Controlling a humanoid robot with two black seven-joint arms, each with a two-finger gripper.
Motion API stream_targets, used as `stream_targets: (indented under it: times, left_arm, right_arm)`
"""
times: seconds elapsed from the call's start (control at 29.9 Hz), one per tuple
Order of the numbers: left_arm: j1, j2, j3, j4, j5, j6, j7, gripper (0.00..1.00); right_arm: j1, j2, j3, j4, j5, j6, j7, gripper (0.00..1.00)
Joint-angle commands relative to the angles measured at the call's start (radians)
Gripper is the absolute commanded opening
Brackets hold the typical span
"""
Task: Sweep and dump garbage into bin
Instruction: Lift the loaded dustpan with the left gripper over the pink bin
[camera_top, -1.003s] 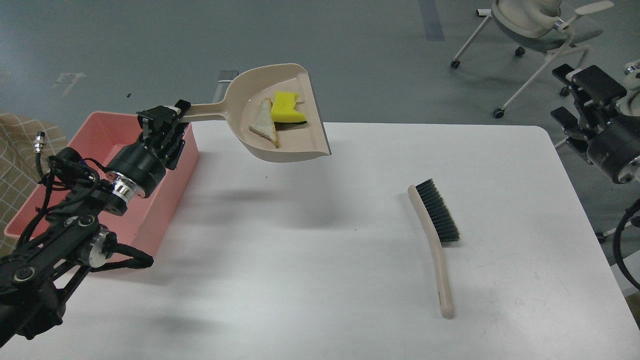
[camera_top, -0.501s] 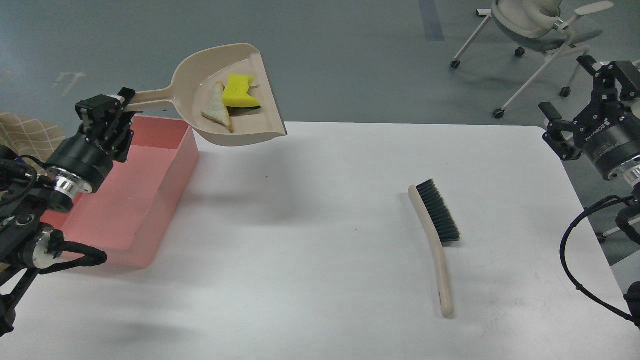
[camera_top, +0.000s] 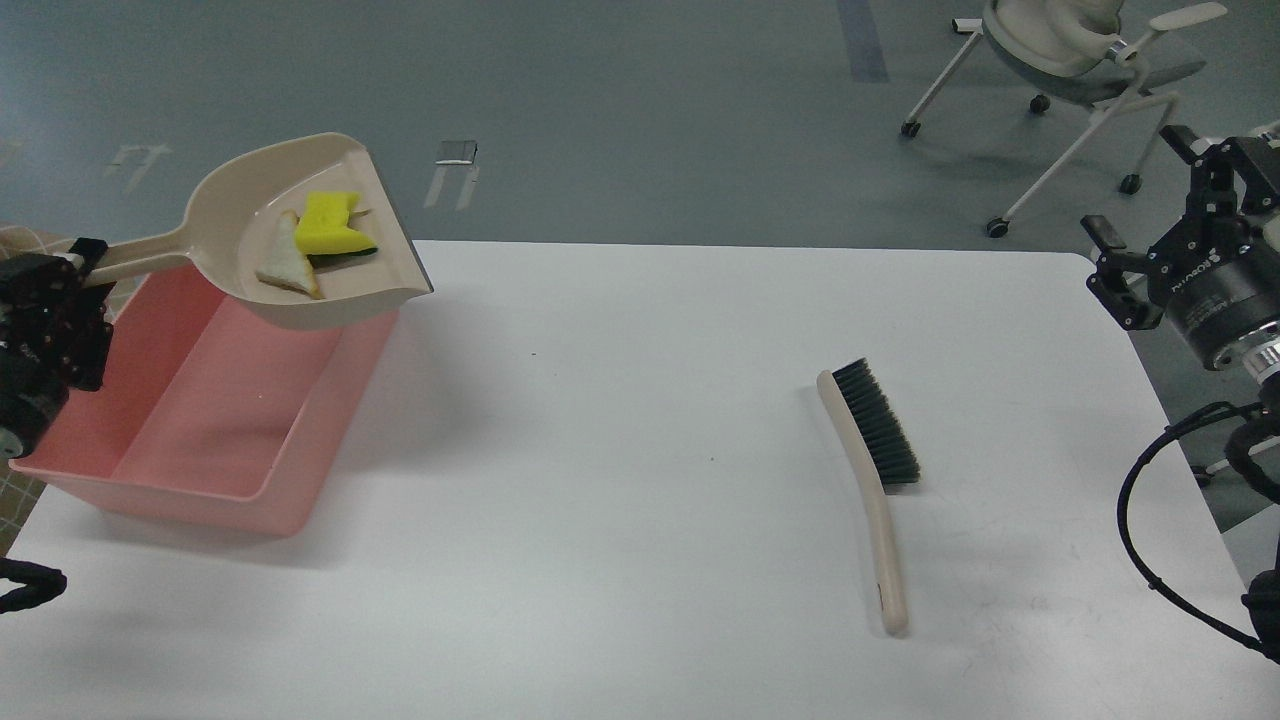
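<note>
My left gripper (camera_top: 75, 265) is shut on the handle of the beige dustpan (camera_top: 310, 235) and holds it in the air over the far right corner of the pink bin (camera_top: 200, 470). In the pan lie the pale triangular bread slice (camera_top: 285, 265) and the yellow sponge chunk (camera_top: 333, 225). The bin's inside shows no scraps. My right gripper (camera_top: 1170, 205) is open and empty, raised beyond the table's right edge.
A beige brush with dark bristles (camera_top: 872, 480) lies on the white table (camera_top: 620, 560), right of centre. An office chair (camera_top: 1070, 60) stands on the floor at the back right. A checked cloth shows at the far left edge.
My left gripper has carried the dustpan with both scraps leftward, from beside the bin to over its far right corner. The right gripper has turned but barely shifted.
</note>
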Motion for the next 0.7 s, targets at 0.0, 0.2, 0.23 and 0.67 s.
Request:
stream_targets:
  times: [0.0,0.2,0.23,0.67]
  left_arm:
    - [0.06,0.029,-0.043,0.006,0.003,-0.012,-0.01,0.01]
    - [0.088,0.089,-0.047,0.009,0.012,-0.012,-0.01,0.01]
    - [0.09,0.106,-0.047,0.009,0.018,-0.012,-0.006,0.01]
    - [0.16,0.359,-0.031,0.014,0.03,-0.012,-0.001,0.0]
  right_arm:
    - [0.0,0.0,-0.001,-0.003,0.0,0.0,0.002,0.97]
    - [0.002,-0.001,0.001,-0.004,0.0,0.0,0.002,0.97]
    - [0.0,-0.003,0.001,-0.004,0.0,0.0,0.002,0.97]
    - [-0.003,-0.003,0.001,-0.003,0.001,0.0,0.002,0.97]
